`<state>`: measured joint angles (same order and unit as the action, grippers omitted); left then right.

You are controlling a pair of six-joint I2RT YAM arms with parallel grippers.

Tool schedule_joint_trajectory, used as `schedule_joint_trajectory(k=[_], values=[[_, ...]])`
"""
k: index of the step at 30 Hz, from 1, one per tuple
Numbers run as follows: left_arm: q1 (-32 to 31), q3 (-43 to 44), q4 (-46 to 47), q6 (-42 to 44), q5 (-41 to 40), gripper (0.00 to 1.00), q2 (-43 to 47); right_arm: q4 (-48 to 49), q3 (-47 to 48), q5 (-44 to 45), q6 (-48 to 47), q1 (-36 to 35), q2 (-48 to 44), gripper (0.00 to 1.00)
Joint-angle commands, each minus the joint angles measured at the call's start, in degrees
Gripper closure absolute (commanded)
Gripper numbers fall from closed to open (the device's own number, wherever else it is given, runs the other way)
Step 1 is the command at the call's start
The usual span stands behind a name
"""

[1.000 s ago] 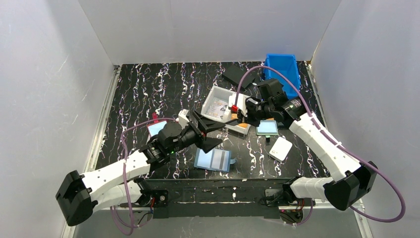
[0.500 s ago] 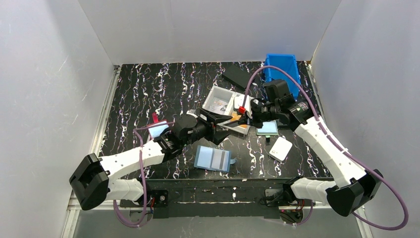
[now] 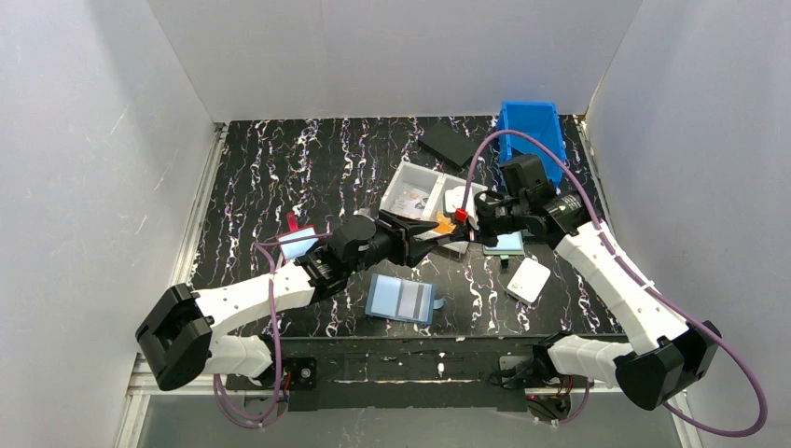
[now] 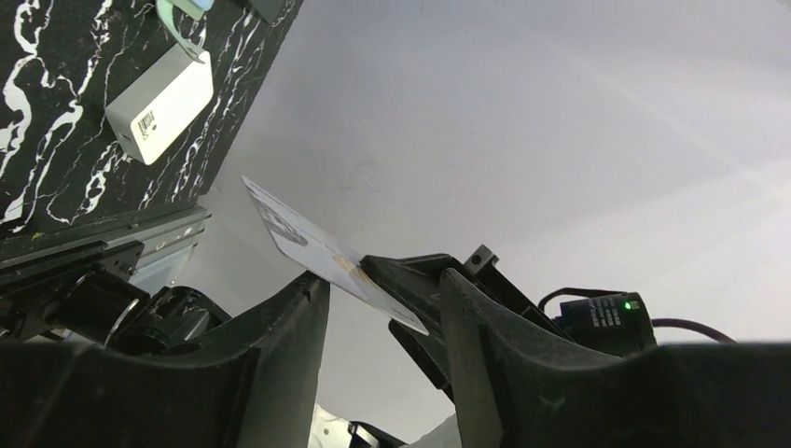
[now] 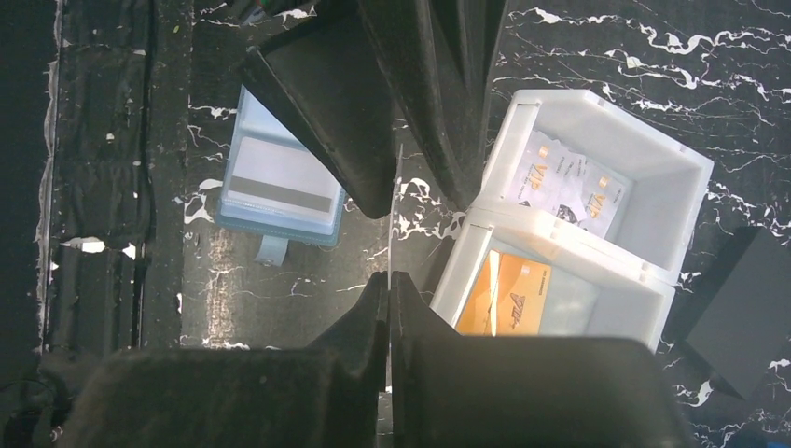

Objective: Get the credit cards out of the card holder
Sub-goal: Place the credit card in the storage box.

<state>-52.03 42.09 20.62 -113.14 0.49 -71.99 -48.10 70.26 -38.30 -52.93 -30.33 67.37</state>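
White bin [image 5: 695,173], two compartments: one held pale printed credit cards [image 5: 564,187], the other an orange card [image 5: 508,301].

Card holder [image 3: 378,297]: lay open on the table, on the side of the bin toward the arm bases, with a grey card [image 5: 280,182] bearing a dark stripe in one panel.

Right gripper [image 5: 390,280]: fingers pinched tight on the edge of one credit card [image 4: 317,247], raised just beside the bin.

Left gripper [image 4: 384,285]: fingers [image 5: 336,140] parted, one on either side of that card; contact not discernible.

Change over the last half second: the left gripper had moved in around the card. The holder was unmoved.
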Motion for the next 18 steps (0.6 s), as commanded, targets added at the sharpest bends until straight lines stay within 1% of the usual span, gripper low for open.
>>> schedule_joint_trajectory(k=[1,2,5,7,10,11,15,18], values=[[-0.2,1.3,-0.6,-1.1,-0.7,0.54,-1.2,-2.1,0.6,-4.4,-2.1,0.4,-0.5,0.99],[-0.2,1.3,-0.6,-1.2,-0.8,0.55,-1.5,-2.5,0.4,-4.8,-2.5,0.5,-0.5,0.99],[-0.2,1.4,-0.6,-1.2,-0.5,0.66,-2.4,-3.0,-0.8,-6.0,-3.9,0.8,-0.6,0.99],[-0.2,1.4,-0.5,-1.3,-0.5,0.76,-3.1,-3.3,-1.7,-6.6,-4.8,1.1,-0.7,0.99],[-0.2,1.5,-0.4,-1.4,2.3,0.93,-4.2,-3.3,-2.7,-7.1,-5.4,1.5,-0.9,0.99],[-0.2,1.5,-0.5,-1.4,2.5,1.0,-4.4,-3.3,-2.9,-7.1,-5.5,1.5,-0.9,0.99],[-0.2,1.4,0.3,-1.0,2.6,1.0,-5.0,-3.2,-3.8,-7.6,-6.3,1.6,-0.9,0.99],[-0.2,1.4,2.0,1.4,1.7,1.0,-4.9,-3.9,-3.9,-8.3,-7.0,1.6,-1.1,0.99]])
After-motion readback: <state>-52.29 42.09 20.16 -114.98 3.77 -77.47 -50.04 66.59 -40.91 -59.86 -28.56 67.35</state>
